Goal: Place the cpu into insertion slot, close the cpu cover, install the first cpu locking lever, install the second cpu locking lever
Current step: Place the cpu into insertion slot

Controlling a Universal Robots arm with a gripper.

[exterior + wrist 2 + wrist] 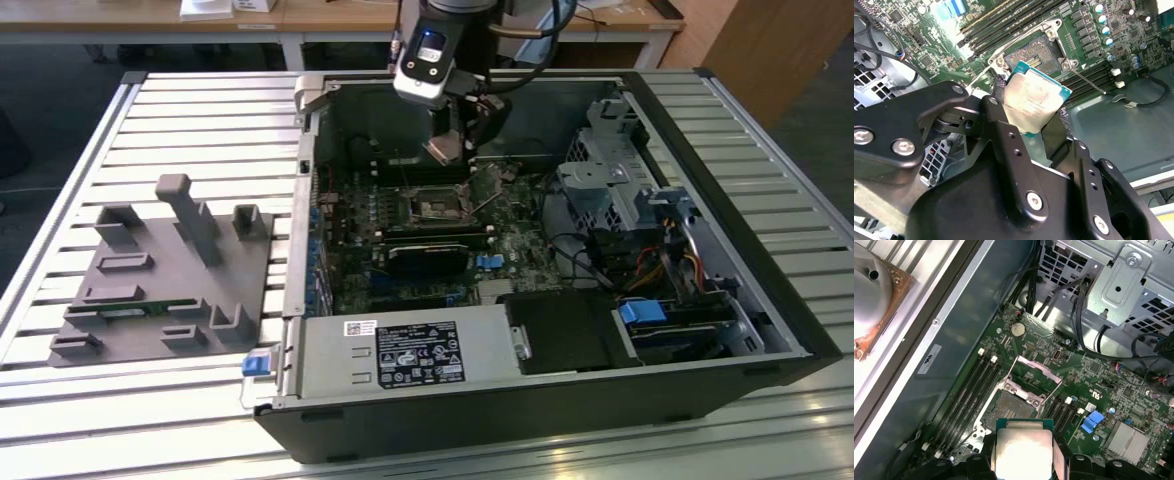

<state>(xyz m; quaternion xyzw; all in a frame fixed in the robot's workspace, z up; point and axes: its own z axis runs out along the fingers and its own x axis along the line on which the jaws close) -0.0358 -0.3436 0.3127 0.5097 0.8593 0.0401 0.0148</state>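
While the fingers [1056, 140] clamp the chip [1036, 97] by two opposite edges, it hangs clear above the board, not yet seated. In the exterior view the bare socket [437, 207] lies at six o'clock of it. The cover [1039, 369] stands raised, so all four steps look undone. The chip hides the socket's near edge in the first wrist view, and the levers are hard to pick out.
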